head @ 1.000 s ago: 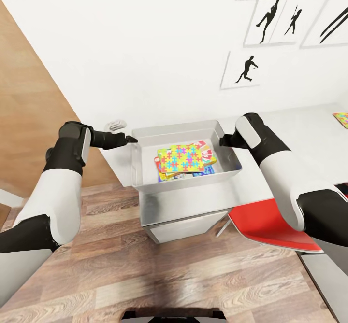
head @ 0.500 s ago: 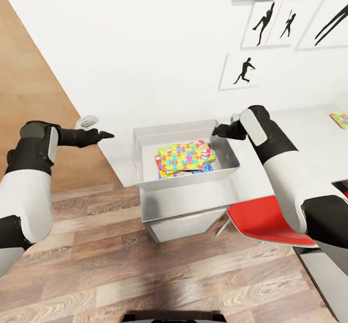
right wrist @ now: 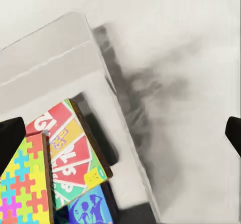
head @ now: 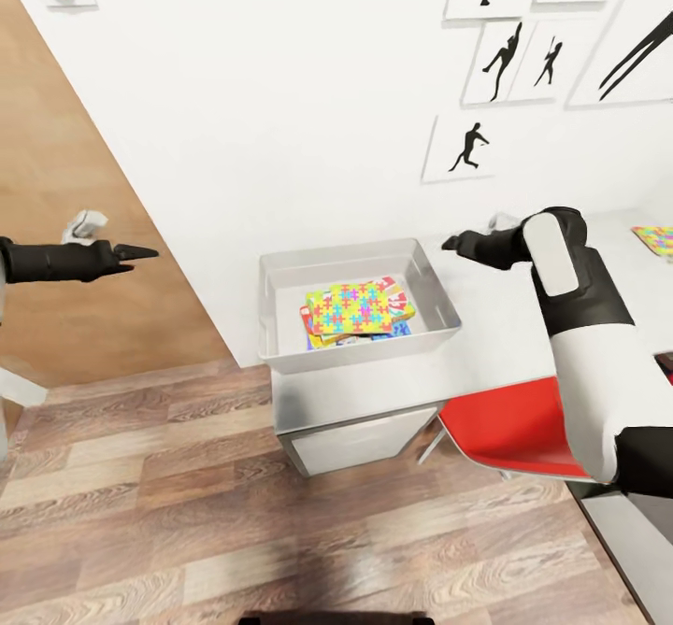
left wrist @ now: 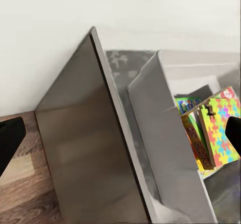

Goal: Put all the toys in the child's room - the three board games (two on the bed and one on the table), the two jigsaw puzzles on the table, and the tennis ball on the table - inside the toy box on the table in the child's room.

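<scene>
Glossy white table bears smooth grey toy box; both arms' fingers apart.

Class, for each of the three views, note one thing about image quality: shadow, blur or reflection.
Head view: even, soft light, with a faint shadow under the toy box. Left wrist view: the table side shows a dull sheen. Right wrist view: smudgy grey shadow on the tabletop beside the bin, with soft edges on the board games.

The toy box stood open-topped at the table end, with free room above its rim. Both grippers, the left gripper and right gripper, hung clear of its walls. A red chair blocked the table's near edge.
</scene>
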`<state>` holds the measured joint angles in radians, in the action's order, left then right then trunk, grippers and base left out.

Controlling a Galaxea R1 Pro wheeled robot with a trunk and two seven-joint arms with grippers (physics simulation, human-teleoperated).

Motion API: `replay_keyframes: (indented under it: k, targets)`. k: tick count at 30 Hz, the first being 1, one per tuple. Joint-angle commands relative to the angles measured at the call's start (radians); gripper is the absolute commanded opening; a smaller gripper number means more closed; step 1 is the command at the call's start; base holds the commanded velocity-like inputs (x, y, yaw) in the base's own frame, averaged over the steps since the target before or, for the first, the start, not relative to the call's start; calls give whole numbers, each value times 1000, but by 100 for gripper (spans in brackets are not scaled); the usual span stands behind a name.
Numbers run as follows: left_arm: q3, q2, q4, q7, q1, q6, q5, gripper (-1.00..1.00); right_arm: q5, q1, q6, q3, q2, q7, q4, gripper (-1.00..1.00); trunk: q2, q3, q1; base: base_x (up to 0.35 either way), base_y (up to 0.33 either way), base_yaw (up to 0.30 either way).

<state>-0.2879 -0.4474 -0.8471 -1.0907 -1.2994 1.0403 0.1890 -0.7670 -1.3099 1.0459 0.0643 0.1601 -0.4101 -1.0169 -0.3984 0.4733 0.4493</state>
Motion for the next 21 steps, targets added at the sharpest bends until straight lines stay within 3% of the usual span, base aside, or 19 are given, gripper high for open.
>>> replay_keyframes:
  k: [1, 2, 4, 5, 7, 8, 13, 14, 15, 16, 21]
  targets:
    - [-2, -30, 1, -59, 6, 7, 10, 100, -49, 25, 1, -14, 26, -6, -34, 100, -2, 0, 1, 0, 0, 0]
    - [-2, -45, 2, -84, 12, 7, 10, 100, -72, 39, 1, -20, 40, -3, -51, 100, -2, -2, 1, 0, 0, 0]
    - [-2, -85, 4, -161, 36, 7, 10, 100, -162, 87, 1, -33, 90, 8, -103, 100, -2, -5, 1, 0, 0, 0]
    - [-2, -107, 4, -211, 56, 7, 11, 100, -239, 124, 1, -37, 129, 15, -138, 100, -2, -6, 1, 0, 0, 0]
    - [-2, -125, 4, -259, 77, 7, 12, 100, -324, 166, 1, -40, 170, 22, -172, 100, -2, -10, 1, 0, 0, 0]
    - [-2, -140, 5, -304, 100, 7, 13, 100, -416, 213, 1, -42, 211, 29, -207, 100, -2, -11, 1, 0, 0, 0]
    - [-2, -171, 5, -394, 163, 7, 12, 100, -654, 350, 1, -59, 311, 52, -302, 100, -2, -19, 1, 0, 0, 0]
    - [-2, -181, 5, -425, 188, 7, 12, 100, -738, 412, 1, -72, 346, 67, -345, 100, -2, -21, 1, 0, 0, 0]
    - [-2, -186, 5, -440, 200, 7, 12, 100, -775, 444, 1, -82, 362, 75, -367, 100, -2, -22, 1, 0, 0, 0]
    - [-2, -194, 5, -466, 222, 7, 12, 100, -839, 511, 1, -105, 388, 95, -410, 100, -2, -24, 1, 0, 0, 0]
    - [-3, -206, 5, -480, 276, -6, 11, 100, -929, 681, 1, -195, 420, 166, -505, 100, -2, -32, 1, 0, 0, 0]
